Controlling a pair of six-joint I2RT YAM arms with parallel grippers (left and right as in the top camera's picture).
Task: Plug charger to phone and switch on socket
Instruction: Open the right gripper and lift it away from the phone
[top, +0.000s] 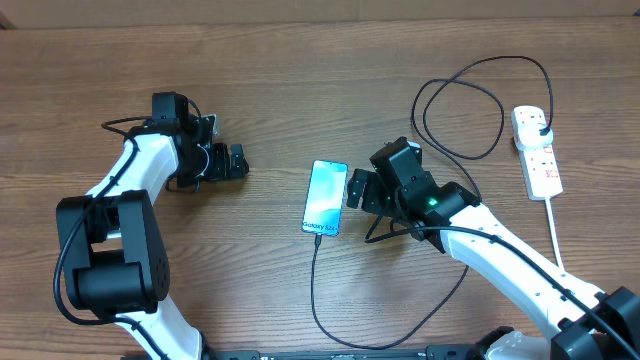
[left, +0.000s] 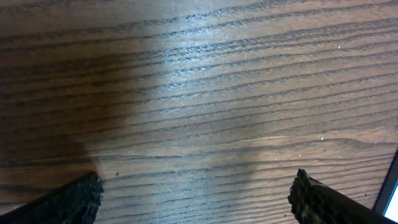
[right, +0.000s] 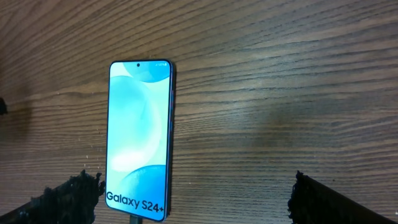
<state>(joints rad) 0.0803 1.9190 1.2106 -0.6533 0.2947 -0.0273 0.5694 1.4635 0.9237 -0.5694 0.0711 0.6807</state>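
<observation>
1. Counting left to right, the table (top: 300, 80) is carrying one left gripper (top: 228, 160), one phone (top: 325, 197), one right gripper (top: 357, 190), one charger (top: 312, 280) and one socket (top: 537, 155).
2. Left gripper is sitting well apart from the phone, its jaws spreading wide and gripping nothing.
3. Phone is lying flat at mid-table, screen glowing; the charger's tip is meeting its near edge.
4. Right gripper is hovering just beside the phone's right edge, jaws gaping wide, holding nothing.
5. Socket is lying at the far right, with the charger's plug head (top: 541, 128) sitting in its far end.
6. Only the overhead view is showing the socket and cable loops; the right wrist view is showing the screen text "Galaxy S24+" (right: 138, 137); the left wrist view is showing bare wood and a sliver of phone (left: 390, 199).
</observation>
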